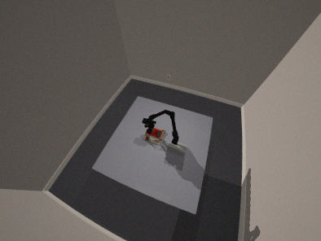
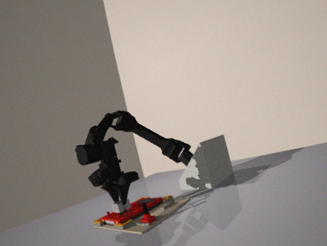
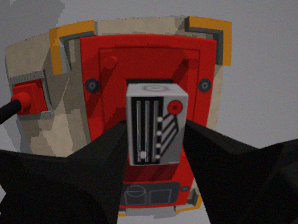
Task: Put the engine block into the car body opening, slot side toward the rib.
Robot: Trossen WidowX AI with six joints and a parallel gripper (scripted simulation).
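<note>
A light grey engine block [image 2: 120,207] [image 3: 172,147] stands upright over the red car body [image 2: 107,218] [image 3: 150,43]. Its top shows dark stripes, several white dots and a red disc. My gripper [image 2: 120,201] [image 3: 154,126] is shut on the block, one black finger on each side. In the wrist view the dark edge of the opening [image 3: 149,81] shows just past the block's far end. The exterior view shows the block's lower end close to or at the body's top; whether it is inside the opening cannot be told. The rib and the block's underside are hidden.
The body lies on a tan board [image 2: 166,215] [image 3: 25,56] between yellow-and-grey corner pieces [image 3: 225,42]. A red piece with a black rod [image 2: 147,217] [image 3: 35,96] stands in a grey holder beside the body. Two red pegs rise from the body. A pale box [image 2: 217,159] stands at the arm's base.
</note>
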